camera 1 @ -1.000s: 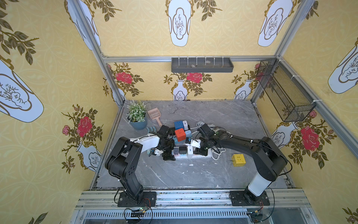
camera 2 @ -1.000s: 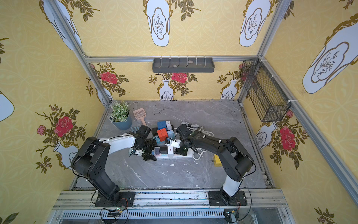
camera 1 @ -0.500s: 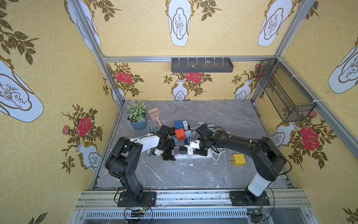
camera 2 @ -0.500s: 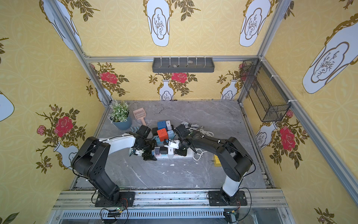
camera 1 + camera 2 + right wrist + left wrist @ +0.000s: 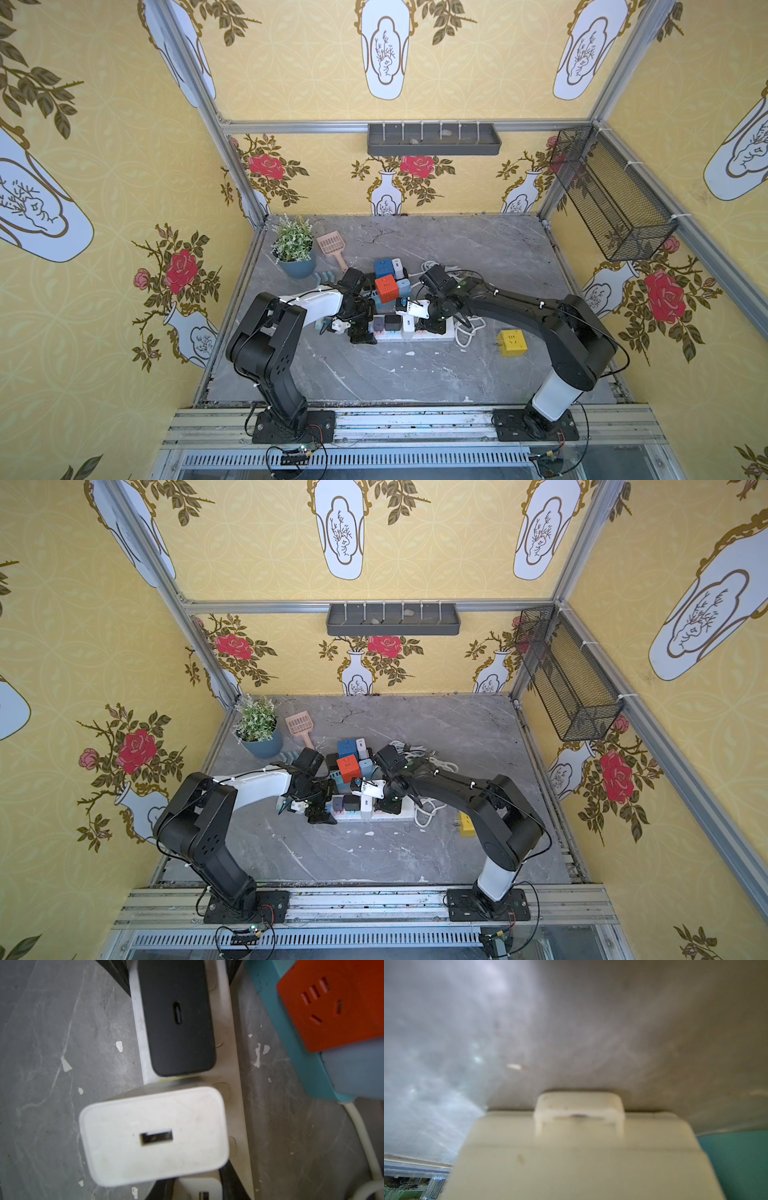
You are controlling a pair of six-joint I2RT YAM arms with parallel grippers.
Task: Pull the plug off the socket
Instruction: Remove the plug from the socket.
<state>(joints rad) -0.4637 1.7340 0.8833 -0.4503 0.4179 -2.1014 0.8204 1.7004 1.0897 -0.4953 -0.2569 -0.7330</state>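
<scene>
A white power strip, the socket (image 5: 399, 337) (image 5: 239, 1088), lies across the middle of the table with several plugs in it. My right gripper (image 5: 434, 327) (image 5: 198, 1189) stands over its right part. Its black fingers (image 5: 230, 1182) are shut on a small white plug (image 5: 200, 1188), which barely shows at the edge of the right wrist view. Beside that plug sit a larger white USB charger (image 5: 153, 1136) (image 5: 409, 324) and a black charger (image 5: 176, 1018) (image 5: 392, 322). My left gripper (image 5: 360, 330) is closed around the strip's left end (image 5: 579, 1157); its fingers are hidden in the left wrist view.
Just behind the strip is a cluster of an orange cube socket (image 5: 386, 289), blue ones and a teal strip (image 5: 301, 1059). A white cable coil (image 5: 467, 334) and a yellow cube (image 5: 512, 343) lie to the right. A potted plant (image 5: 296, 249) and a pink scoop (image 5: 332, 247) stand at the back left.
My right gripper has shifted slightly left over the strip and its jaws have closed on the small white plug. The left arm has not moved.
</scene>
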